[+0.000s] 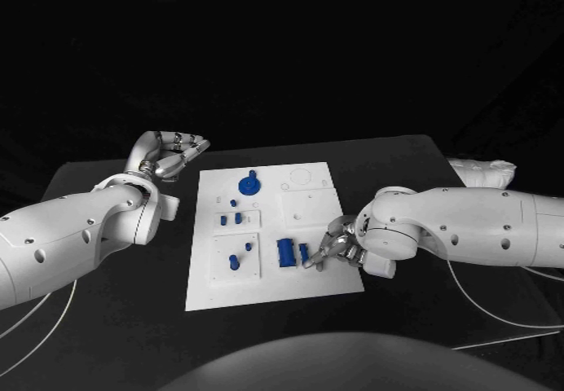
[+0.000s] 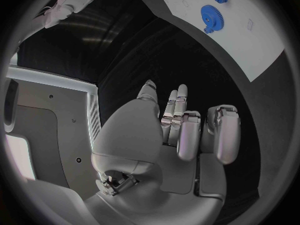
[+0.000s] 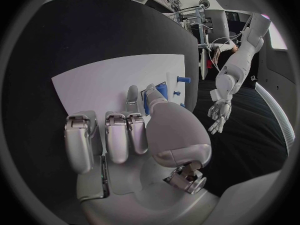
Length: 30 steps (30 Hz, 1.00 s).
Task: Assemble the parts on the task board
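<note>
Centrally on the black table [image 1: 117, 314]: white task board [image 1: 265, 281], flat, rectangular, its surface cut into shallow square recesses. Blue parts spread over it: a toothed gear [image 1: 248, 182] at the far end, seen again as a round cogged disc [image 2: 212, 16] from the left wrist; small pegs [image 1: 234, 219] lower down; another small piece [image 1: 234, 261] in a square recess; a larger blue block [image 1: 286, 252] just beside the right fingers.

Right hand [image 1: 334, 247] low over the board's near right part, fingertips down among the blue pieces. A blue part [image 3: 159, 92] just beyond the fingertips in the right wrist view, thumb and one finger [image 3: 132, 98] reaching toward it, remaining fingers curled in side by side. Cannot tell whether that part is pinched or merely touched.

Left hand [image 1: 174, 151] raised off the board's far left corner, above bare table, holding nothing. Fingers [image 2: 189, 135] loosely apart, partly bent, palm toward the board; gear well beyond the fingertips, no contact.

Across the table in the right wrist view, left hand [image 3: 219, 114] hanging with spread fingers.
</note>
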Available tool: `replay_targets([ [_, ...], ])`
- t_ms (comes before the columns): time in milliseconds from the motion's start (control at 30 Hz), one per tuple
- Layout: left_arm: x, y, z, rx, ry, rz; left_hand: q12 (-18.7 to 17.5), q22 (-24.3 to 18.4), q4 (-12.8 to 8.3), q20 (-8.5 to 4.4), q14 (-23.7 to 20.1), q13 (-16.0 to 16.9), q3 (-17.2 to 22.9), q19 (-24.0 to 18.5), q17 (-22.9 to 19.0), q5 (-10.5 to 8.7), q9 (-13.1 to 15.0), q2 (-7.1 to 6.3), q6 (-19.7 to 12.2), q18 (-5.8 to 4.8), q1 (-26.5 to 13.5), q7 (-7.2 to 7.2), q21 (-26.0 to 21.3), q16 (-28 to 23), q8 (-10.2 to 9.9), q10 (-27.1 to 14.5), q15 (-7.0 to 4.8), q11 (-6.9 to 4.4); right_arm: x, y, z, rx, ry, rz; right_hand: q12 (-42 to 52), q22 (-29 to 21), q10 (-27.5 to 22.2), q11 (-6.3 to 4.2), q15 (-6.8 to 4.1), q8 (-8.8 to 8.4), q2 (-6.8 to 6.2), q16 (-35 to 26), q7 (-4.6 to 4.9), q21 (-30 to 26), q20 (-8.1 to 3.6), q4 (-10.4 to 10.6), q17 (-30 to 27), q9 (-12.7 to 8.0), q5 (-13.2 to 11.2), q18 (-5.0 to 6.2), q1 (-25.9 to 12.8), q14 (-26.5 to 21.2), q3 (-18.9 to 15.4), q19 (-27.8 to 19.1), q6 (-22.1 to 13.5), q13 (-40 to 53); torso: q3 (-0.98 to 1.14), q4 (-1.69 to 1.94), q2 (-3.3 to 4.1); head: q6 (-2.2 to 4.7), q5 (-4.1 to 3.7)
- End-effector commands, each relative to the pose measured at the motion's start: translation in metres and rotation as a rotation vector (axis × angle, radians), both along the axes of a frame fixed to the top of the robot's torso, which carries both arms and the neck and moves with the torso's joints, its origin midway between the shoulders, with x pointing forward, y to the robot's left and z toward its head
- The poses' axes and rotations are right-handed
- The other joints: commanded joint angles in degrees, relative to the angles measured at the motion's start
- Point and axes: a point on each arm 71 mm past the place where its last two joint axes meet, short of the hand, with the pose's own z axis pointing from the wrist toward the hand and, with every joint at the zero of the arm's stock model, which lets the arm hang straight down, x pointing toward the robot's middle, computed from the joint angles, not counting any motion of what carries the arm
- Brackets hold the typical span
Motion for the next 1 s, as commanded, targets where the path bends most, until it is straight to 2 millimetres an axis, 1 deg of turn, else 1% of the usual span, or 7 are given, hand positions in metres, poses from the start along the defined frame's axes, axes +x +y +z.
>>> replay_targets([
  [33,-0.001,-0.002,0.001,-0.003,-0.001,-0.016,0.08,14.00,0.04,0.23,4.79,0.05,-0.43,3.50,12.29,0.25,0.08,0.26,0.40,-0.47,0.00,-0.15,-0.19,-0.07,0.26,0.20,0.16,-0.27,0.001,-0.001,0.002,0.021,-0.040,-0.015,0.16,15.09,6.10,-0.30,-0.45,0.22,-0.31,0.23,-0.29,0.26,-0.55,0.18,15.09,0.11,-0.08,-0.38,-0.35,6.07,-0.44,6.00,0.04,15.08,0.02,-0.05,0.03,0.00,0.18],
  [167,-0.001,-0.003,0.001,-0.003,-0.001,-0.017,0.08,14.00,0.04,0.23,4.79,0.05,-0.43,3.50,12.29,0.25,0.08,0.26,0.40,-0.47,0.00,-0.15,-0.19,-0.07,0.26,0.20,0.16,-0.27,0.000,-0.004,0.005,0.037,-0.053,-0.030,0.16,15.09,6.10,-0.29,-0.45,0.18,-0.38,0.23,-0.27,0.26,-0.56,0.31,15.09,0.19,-0.07,-0.38,-0.55,6.07,-0.62,6.00,0.02,15.08,-0.03,-0.02,-0.02,0.00,0.14],
  [300,0.000,-0.003,0.001,-0.003,-0.001,-0.018,0.08,14.00,0.04,0.23,4.79,0.05,-0.43,3.50,12.29,0.25,0.08,0.26,0.40,-0.47,0.00,-0.15,-0.19,-0.07,0.26,0.20,0.16,-0.27,-0.001,-0.006,0.009,0.057,-0.062,-0.037,0.16,15.09,6.10,-0.27,-0.44,0.14,-0.52,0.23,-0.24,0.26,-0.56,0.45,15.09,0.29,-0.08,-0.38,-0.78,6.07,-0.86,6.00,-0.01,15.08,0.02,-0.06,-0.03,0.00,0.17],
  [400,0.000,-0.003,0.001,-0.003,-0.001,-0.019,0.08,14.00,0.04,0.23,4.79,0.05,-0.43,3.50,12.29,0.25,0.08,0.26,0.40,-0.47,0.00,-0.15,-0.19,-0.07,0.26,0.20,0.16,-0.27,-0.001,-0.007,0.010,0.066,-0.059,-0.035,0.16,15.09,6.10,-0.27,-0.43,0.13,-0.60,0.23,-0.23,0.26,-0.56,0.49,15.09,0.34,-0.08,-0.38,-0.86,6.07,-0.96,6.00,-0.01,15.08,0.00,-0.09,-0.03,0.00,0.06],
  [700,0.000,-0.004,0.001,-0.003,0.000,-0.020,0.08,13.99,0.04,0.23,4.79,0.05,-0.50,3.49,12.28,0.27,0.09,0.38,0.42,-0.47,0.12,-0.16,-0.20,-0.07,0.26,0.21,0.16,-0.27,-0.002,-0.011,0.010,0.067,-0.044,-0.022,0.16,15.09,6.10,-0.29,-0.43,0.12,-1.18,0.23,-0.29,0.26,-0.56,0.28,15.09,0.58,-0.07,-0.38,-0.69,6.07,-1.36,6.00,0.05,15.08,-0.01,-0.04,-0.02,0.00,-0.07],
  [767,0.000,-0.004,0.001,-0.003,0.000,-0.020,0.08,13.99,0.04,0.23,4.79,0.05,-0.50,3.49,12.28,0.27,0.09,0.38,0.42,-0.47,0.12,-0.16,-0.20,-0.07,0.26,0.21,0.16,-0.27,-0.002,-0.011,0.009,0.066,-0.040,-0.020,0.16,15.09,6.10,-0.31,-0.43,0.12,-1.27,0.23,-0.31,0.26,-0.57,0.16,15.09,0.64,-0.06,-0.38,-0.53,6.07,-1.39,6.00,0.09,15.08,0.00,-0.05,-0.02,0.00,0.01],
  [1000,0.000,-0.005,0.000,-0.004,0.000,-0.022,0.08,13.99,0.04,0.23,4.79,0.05,-0.50,3.49,12.28,0.27,0.09,0.38,0.42,-0.47,0.12,-0.16,-0.20,-0.07,0.26,0.21,0.16,-0.27,-0.002,-0.011,0.007,0.048,-0.018,-0.011,0.16,15.09,6.10,-0.37,-0.47,0.09,-1.10,0.23,-0.41,0.26,-0.59,-0.13,15.09,0.81,-0.01,-0.38,0.03,6.07,-1.24,6.00,0.18,15.08,-0.06,0.01,-0.06,0.00,-0.23],
])
